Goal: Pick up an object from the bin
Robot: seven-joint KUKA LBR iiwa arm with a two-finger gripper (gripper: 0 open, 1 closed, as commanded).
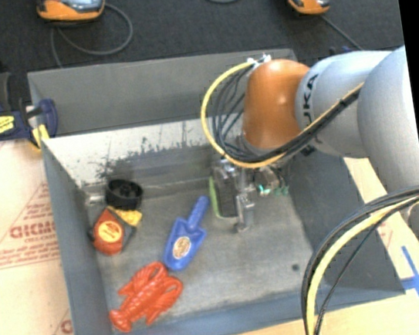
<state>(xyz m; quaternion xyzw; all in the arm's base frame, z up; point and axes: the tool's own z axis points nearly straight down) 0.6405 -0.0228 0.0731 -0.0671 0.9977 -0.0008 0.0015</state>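
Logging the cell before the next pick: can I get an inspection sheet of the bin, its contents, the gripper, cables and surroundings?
Surface: grey metal bin, floor scuffed, dark specks on the back wall.
Job's things: red plastic lobster front left; blue plastic scoop with an oval label mid-floor; orange tape measure and black ring-shaped part at left.
Clutter: nothing seen.
Grippers: gripper low at a thin green curved item, right of the scoop, apart from it.
Cables: yellow and black cables looped round the orange wrist cover.
Surroundings: two orange-and-black devices with leads beyond the bin.
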